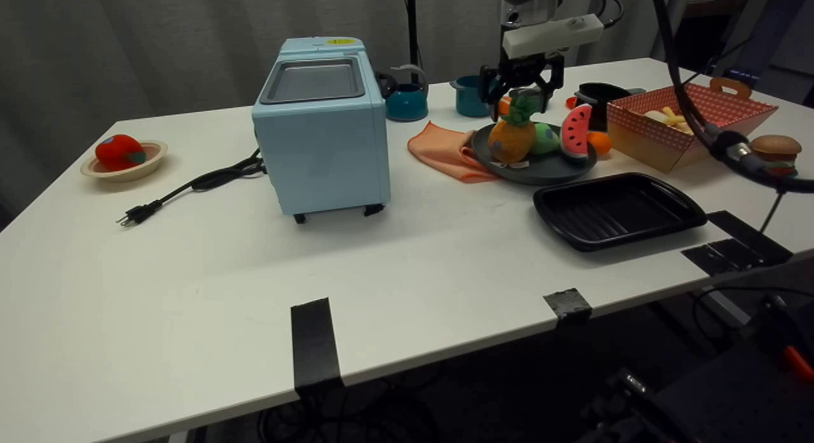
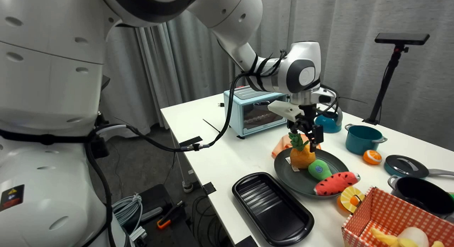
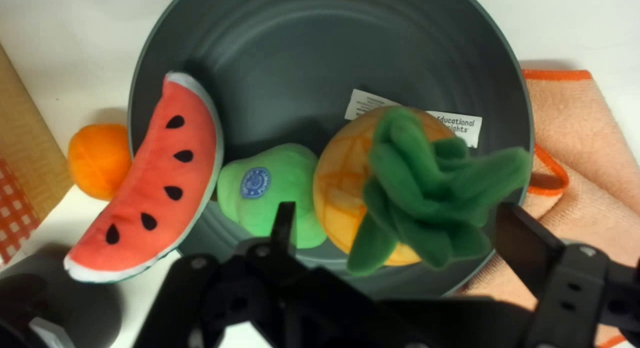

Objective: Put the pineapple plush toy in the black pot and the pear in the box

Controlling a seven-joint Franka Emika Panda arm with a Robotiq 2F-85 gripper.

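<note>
The yellow-orange pineapple plush toy (image 1: 510, 143) stands with its green tuft up on a dark plate (image 1: 540, 174). It also shows in an exterior view (image 2: 301, 157) and the wrist view (image 3: 340, 188). The green pear (image 2: 319, 169) lies against it, also in the wrist view (image 3: 272, 188). My gripper (image 3: 397, 213) is open above the pineapple, fingers on either side of its tuft and apart from it; the left finger overlaps the pear in view. The black pot (image 2: 422, 195) stands beside the red-checkered box (image 2: 370, 211), which holds yellow and white items.
A watermelon slice (image 3: 160, 188) lies on the plate beside the pear. An orange (image 3: 100, 161) is next to the plate. A black grill pan (image 1: 620, 211), peach cloth (image 1: 445, 150), teal pot (image 2: 363, 139), lidded pan (image 2: 406, 166) and light-blue toaster oven (image 1: 324, 150) stand around.
</note>
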